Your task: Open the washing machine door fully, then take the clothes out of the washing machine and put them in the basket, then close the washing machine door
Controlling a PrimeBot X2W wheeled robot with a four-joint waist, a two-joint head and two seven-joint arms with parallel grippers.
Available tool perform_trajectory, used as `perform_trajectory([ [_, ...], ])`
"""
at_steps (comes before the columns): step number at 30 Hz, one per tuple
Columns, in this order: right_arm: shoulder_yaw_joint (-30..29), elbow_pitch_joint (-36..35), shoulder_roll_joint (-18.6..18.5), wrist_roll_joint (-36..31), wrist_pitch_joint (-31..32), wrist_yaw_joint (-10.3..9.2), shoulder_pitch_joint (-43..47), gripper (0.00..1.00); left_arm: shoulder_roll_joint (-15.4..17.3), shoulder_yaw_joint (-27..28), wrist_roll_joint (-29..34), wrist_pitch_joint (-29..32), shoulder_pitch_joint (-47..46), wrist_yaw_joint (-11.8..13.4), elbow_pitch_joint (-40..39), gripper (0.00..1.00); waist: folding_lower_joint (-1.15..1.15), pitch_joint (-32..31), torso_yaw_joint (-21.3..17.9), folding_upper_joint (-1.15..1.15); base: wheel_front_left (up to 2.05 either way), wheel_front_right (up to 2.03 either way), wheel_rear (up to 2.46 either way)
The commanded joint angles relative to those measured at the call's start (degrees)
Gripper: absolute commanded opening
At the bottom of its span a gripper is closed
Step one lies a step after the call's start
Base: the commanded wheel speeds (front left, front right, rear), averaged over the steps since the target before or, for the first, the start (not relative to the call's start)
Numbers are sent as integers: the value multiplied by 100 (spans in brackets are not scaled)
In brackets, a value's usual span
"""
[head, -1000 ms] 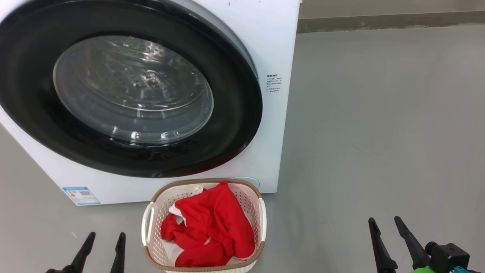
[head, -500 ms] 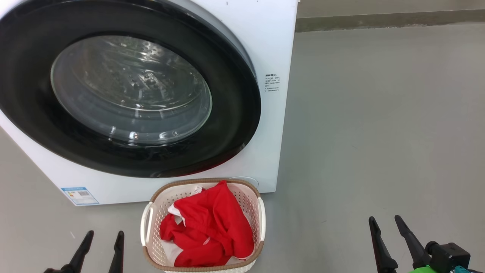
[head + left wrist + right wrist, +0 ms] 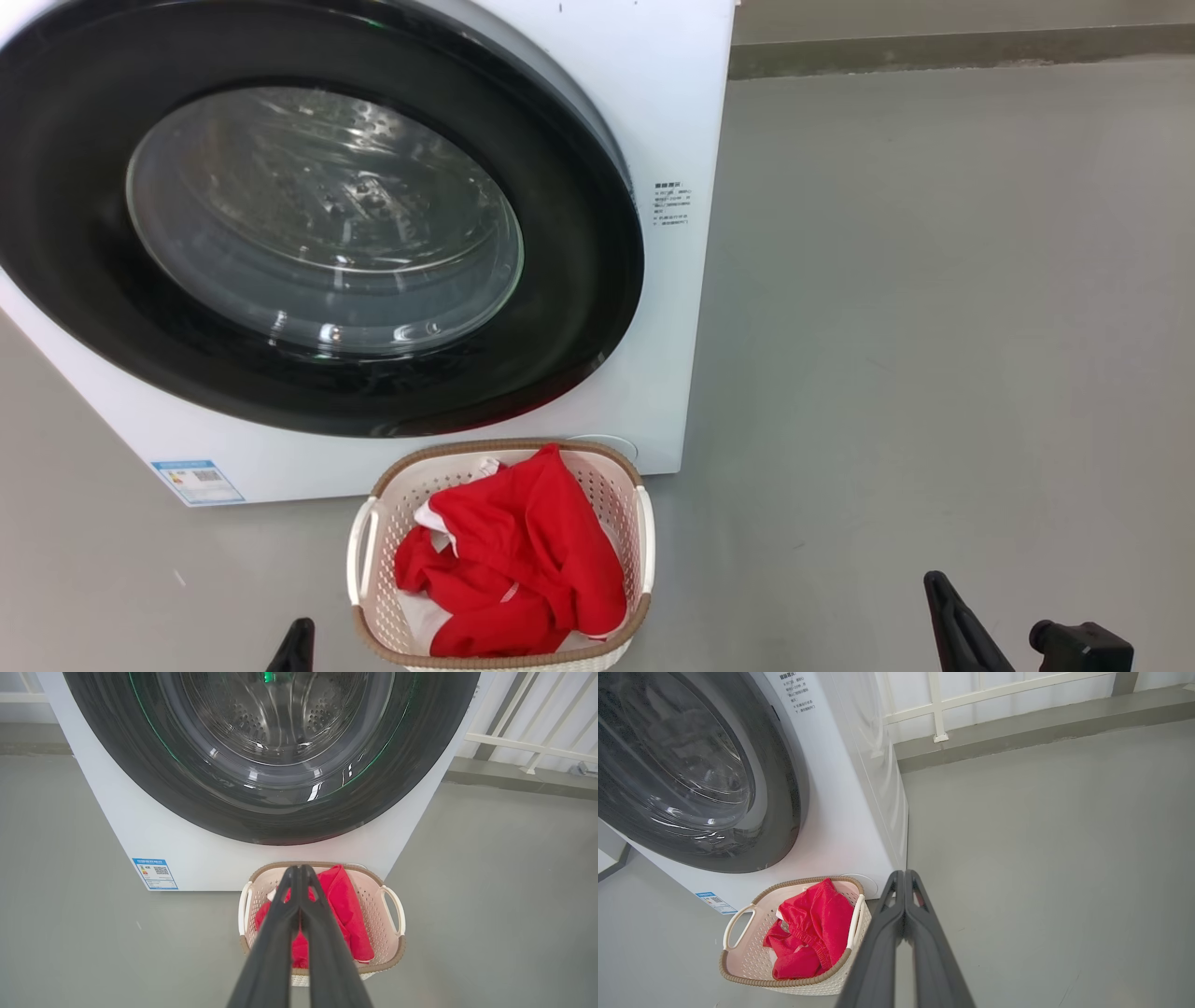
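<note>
While clothes (image 3: 523, 551) lie in the basket (image 3: 645, 541), left tool (image 3: 299, 870) and right tool (image 3: 904, 875) flank it, clenched empty

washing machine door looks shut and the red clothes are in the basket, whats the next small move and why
Probably nothing more than parking both arms: the round black-rimmed glass door looks closed against the white washing machine, the red fabric clothes lie in the cream perforated plastic basket, and the left gripper and right gripper are shut on nothing.

Red clothes (image 3: 523, 569), cream perforated basket (image 3: 644, 537), glossy black door rim (image 3: 579, 280)
</note>
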Motion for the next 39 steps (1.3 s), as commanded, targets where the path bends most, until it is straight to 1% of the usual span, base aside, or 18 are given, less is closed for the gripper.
perform_trajectory([
  [1,-12,-129,-37,186,33,0,-47,0,72,57,-204,28,-92,-1,-118,0,5,-4,3,0,0,0,0],
  [5,-18,-151,-47,365,78,0,-70,0,61,71,-390,78,-108,-2,-135,0,13,-16,6,0,0,0,0],
  [8,-24,-162,-57,543,123,-1,-98,0,50,83,-574,126,-130,-3,-142,0,3,-10,9,0,0,0,0],
  [10,-28,-170,-63,660,152,-1,-121,0,43,92,-695,157,-149,-4,-147,0,1,-5,11,0,0,0,0],
  [39,-112,-311,-136,2360,604,-2,-405,0,-66,231,-2482,633,-380,-13,-237,0,0,-13,38,0,0,0,0],
])
